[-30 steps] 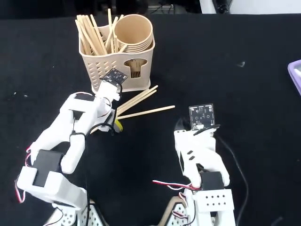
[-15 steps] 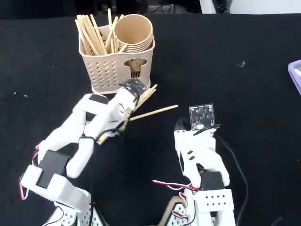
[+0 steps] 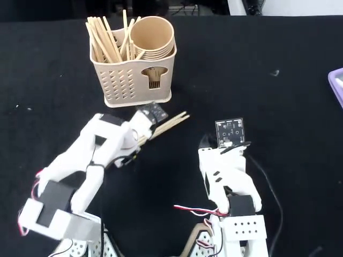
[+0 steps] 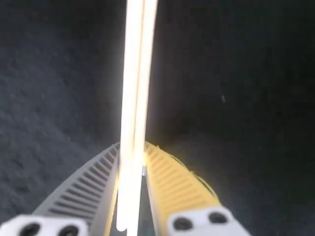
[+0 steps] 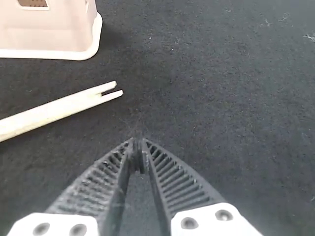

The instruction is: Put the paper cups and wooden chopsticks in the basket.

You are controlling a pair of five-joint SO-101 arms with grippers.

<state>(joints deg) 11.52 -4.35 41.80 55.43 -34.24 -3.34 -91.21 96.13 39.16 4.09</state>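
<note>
Looks like a robotics lab: white robot arms (image 3: pixel 228 179) at a black-clothed table (image 3: pixel 289 80), loose cables (image 3: pixel 185 9) behind.

In the high view the near ends of the chopsticks (image 3: pixel 170 122) lay hidden under the left arm (image 3: pixel 107 147), in the left wrist view their far ends ran off the top edge, and the basket (image 5: pixel 54 34) was cropped at the right wrist view's upper left.

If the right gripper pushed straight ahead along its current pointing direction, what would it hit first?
Probably just the black table: the right gripper aims narrowly past the tips of the chopsticks, and well clear of the basket.
</note>
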